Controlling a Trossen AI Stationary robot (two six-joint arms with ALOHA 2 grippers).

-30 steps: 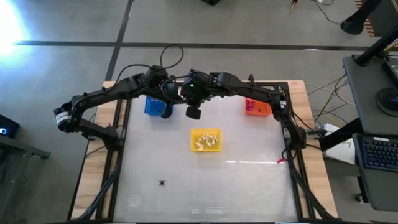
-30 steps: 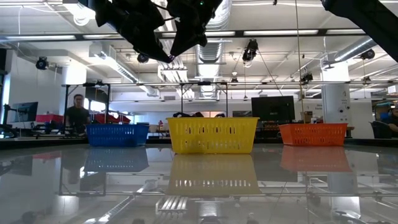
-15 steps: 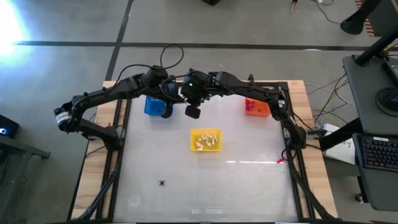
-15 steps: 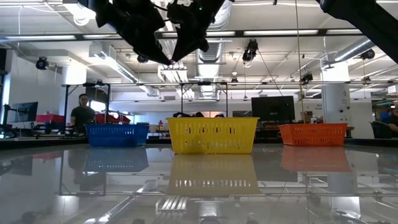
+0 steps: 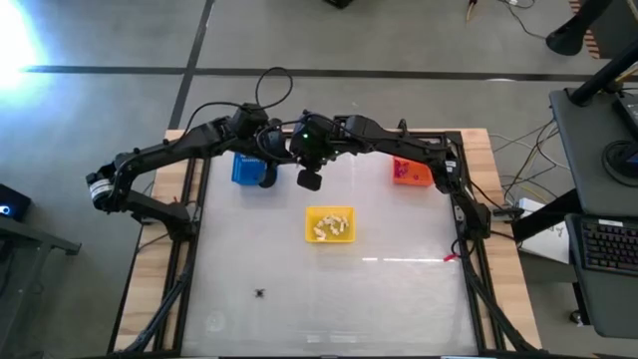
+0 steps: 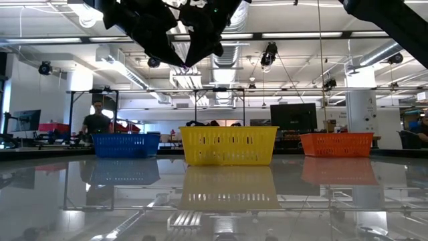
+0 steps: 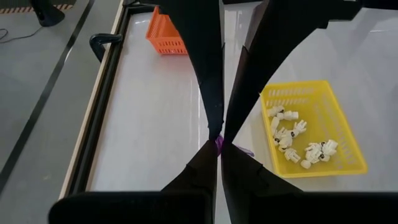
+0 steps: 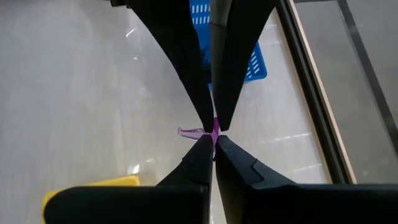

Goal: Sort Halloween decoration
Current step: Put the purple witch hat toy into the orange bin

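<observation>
A tiny purple trinket hangs high above the table, between the blue basket and the yellow basket. My left gripper and my right gripper meet tip to tip there, both shut on it. In the high view the arms hide the trinket. In the low view the grippers meet near the top. Cream trinkets lie in the yellow basket. A black spidery trinket lies on the table near its front left. My left gripper pinches the purple trinket between its two fingertips, coming slanting down from the table's left. The trinket is lifted clear of the table. My right gripper pinches the same trinket's other side between its fingertips, slanting down from the right. A thin purple part sticks out sideways.
An orange basket stands at the far right of the table, in a row with the blue one, the yellow one standing nearer the front. The glossy tabletop is framed by dark rails. A person stands in the room behind the blue basket.
My right gripper has shut on the purple trinket at my left gripper's fingertips; both arms have stayed in place. The person in the background has walked to the right.
</observation>
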